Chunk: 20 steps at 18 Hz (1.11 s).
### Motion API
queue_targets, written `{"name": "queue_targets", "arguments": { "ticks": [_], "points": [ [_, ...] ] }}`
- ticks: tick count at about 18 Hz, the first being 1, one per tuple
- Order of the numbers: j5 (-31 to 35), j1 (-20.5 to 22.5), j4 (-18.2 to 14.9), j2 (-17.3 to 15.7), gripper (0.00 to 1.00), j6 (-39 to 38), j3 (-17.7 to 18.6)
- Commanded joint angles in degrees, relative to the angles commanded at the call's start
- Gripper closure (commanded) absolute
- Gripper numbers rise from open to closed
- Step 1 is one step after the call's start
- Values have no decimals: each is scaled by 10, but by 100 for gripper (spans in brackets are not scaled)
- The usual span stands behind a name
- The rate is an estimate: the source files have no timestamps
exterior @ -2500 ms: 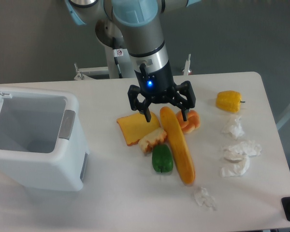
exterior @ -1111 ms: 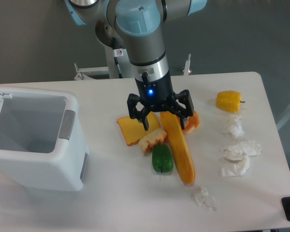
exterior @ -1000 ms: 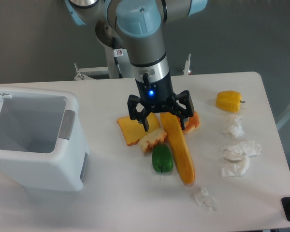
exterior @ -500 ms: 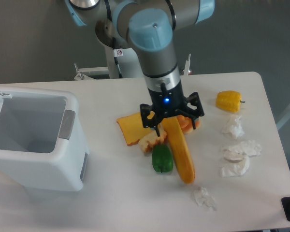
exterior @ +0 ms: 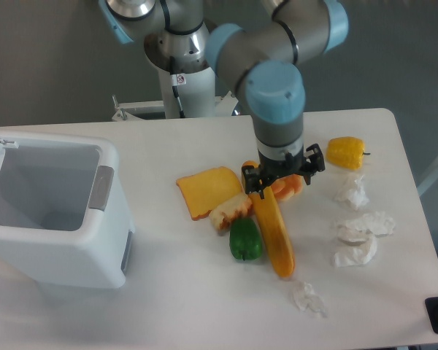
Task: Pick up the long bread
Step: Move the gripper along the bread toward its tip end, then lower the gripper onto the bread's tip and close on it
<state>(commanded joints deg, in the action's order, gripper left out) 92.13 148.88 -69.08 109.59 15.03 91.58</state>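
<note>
I find no words or numbers I can read; the small sticker [exterior: 178, 79] on my base column bears a red sign, too small to decipher.

1. The bread [exterior: 275, 233] is a long, smooth loaf, orange-yellow, with rounded ends.
2. It lies flat on the tabletop [exterior: 168, 292], running from about 11 o'clock at its far end to 5 o'clock at its near end.
3. Its far end is partly hidden under the end effector [exterior: 283, 177]; whether the fingers touch it cannot be told.
4. Its near end, rounded and in full view, lies on bare tabletop.
5. At 9 o'clock of its middle, a green pepper [exterior: 244, 240] sits just beside it, seemingly touching.
6. At 3 o'clock of its far end lies a small orange bun [exterior: 290, 187], close against it.
</note>
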Motion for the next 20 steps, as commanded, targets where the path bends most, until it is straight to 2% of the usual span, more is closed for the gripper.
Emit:
{"name": "queue_targets", "arguments": {
  "ticks": [2,8,11,20],
  "points": [
    [-30,16,-2,12,0,-1,-3],
    [-46,22,2,47,0,0,-8],
    [-80,37,1,69,0,-1,-28],
    [-92,40,6,82,0,5,-38]
  ]
}}
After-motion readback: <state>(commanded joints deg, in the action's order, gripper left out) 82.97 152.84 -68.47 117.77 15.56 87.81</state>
